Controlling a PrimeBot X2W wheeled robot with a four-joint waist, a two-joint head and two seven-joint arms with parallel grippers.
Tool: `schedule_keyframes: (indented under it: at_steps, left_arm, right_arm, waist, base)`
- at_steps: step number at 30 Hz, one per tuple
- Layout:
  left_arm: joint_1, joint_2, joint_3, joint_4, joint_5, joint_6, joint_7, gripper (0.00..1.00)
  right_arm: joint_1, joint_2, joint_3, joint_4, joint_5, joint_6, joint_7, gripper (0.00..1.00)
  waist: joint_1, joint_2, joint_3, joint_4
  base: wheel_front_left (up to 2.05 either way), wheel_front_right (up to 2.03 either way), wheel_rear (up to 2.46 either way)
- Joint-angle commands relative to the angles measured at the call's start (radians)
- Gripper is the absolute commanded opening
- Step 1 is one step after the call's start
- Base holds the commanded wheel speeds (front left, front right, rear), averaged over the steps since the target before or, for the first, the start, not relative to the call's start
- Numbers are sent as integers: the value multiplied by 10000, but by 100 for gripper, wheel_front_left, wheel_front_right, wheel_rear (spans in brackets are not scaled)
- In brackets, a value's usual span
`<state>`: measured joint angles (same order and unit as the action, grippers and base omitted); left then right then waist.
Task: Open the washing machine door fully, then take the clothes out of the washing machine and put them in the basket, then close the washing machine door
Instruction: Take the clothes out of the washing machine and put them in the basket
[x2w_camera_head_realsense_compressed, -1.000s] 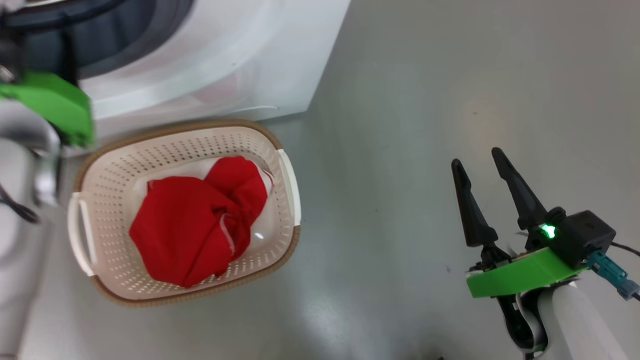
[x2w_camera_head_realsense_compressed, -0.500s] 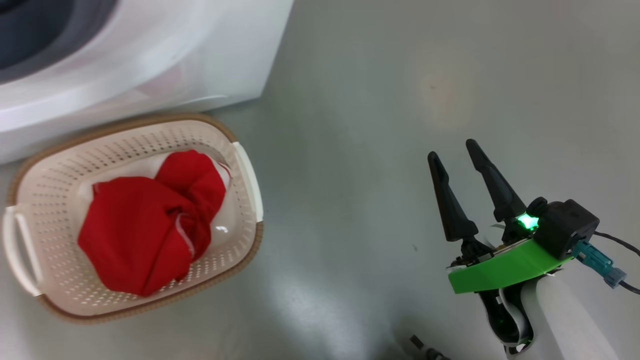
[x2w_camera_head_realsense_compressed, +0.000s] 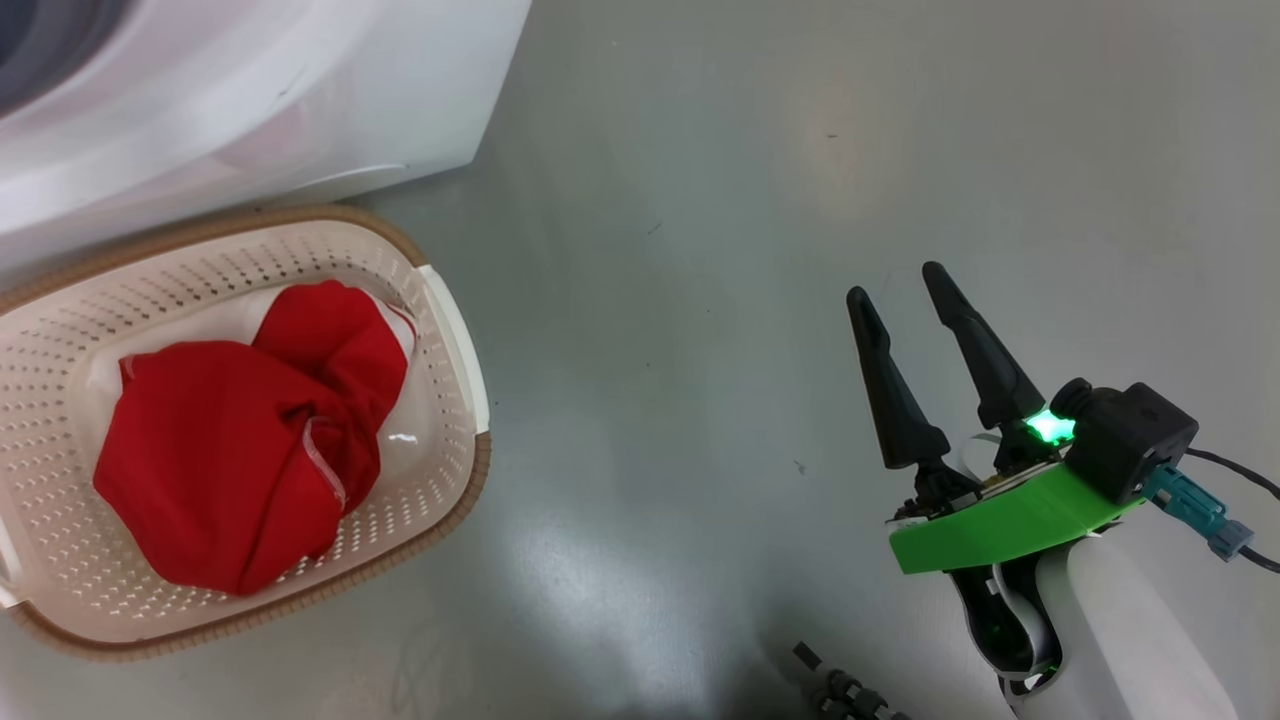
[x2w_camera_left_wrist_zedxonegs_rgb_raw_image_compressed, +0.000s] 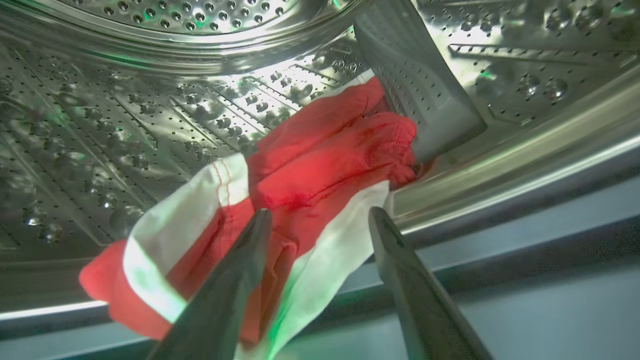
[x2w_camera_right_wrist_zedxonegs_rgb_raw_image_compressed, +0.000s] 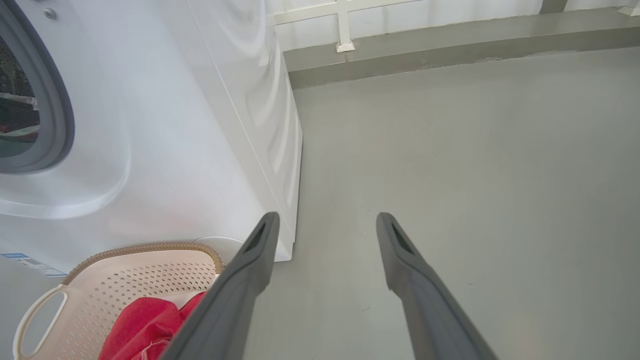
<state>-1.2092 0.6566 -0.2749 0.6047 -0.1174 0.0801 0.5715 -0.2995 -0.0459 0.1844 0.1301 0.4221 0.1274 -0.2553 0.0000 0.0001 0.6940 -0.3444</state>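
Paddle (x2w_camera_left_wrist_zedxonegs_rgb_raw_image_compressed: 425, 100) abuts red clothes (x2w_camera_left_wrist_zedxonegs_rgb_raw_image_compressed: 320, 165) inside drum (x2w_camera_left_wrist_zedxonegs_rgb_raw_image_compressed: 125, 125), just beyond spread left fingers (x2w_camera_left_wrist_zedxonegs_rgb_raw_image_compressed: 225, 290).

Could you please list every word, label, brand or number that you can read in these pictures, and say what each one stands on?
No text here can be read.
Small blue-and-white label at a lower front corner of the washing machine: its print is too small and blurred to read.
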Motion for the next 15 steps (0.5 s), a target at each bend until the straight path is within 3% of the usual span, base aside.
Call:
schedule_keyframes:
  at_steps: [1,7,8,12,13,15]
  left_arm:
    - [-201,596,286,-359,-32,84,226,100]
    - [-153,760,222,-736,-65,146,1231,100]
    - [-132,774,258,-812,-119,167,1307,93]
    - [1,844,296,-995,-250,203,1673,36]
    - [29,871,293,-1030,-267,197,1709,0]
    - [46,885,293,-1049,-296,186,1757,0]
  right_arm:
    - [-14,-44,214,-226,70,33,-64,100]
    - [-80,-44,235,-246,112,33,-64,100]
    - [-94,-43,229,-250,118,33,-64,100]
    - [-125,-43,192,-247,122,33,-64,100]
    - [-131,-43,176,-253,121,33,-64,100]
    - [-134,-43,155,-257,115,33,-64,100]
  waist:
    - [0,-1,42,1]
    - [0,-1,165,-11]
    - [0,-1,183,-16]
    - [0,-1,210,-22]
    - [0,-1,218,-14]
    - [0,-1,226,-2]
  base:
    - [0,0,0]
    - [0,0,0]
    - [0,0,0]
    - [0,0,0]
    - [0,0,0]
    - [0,0,0]
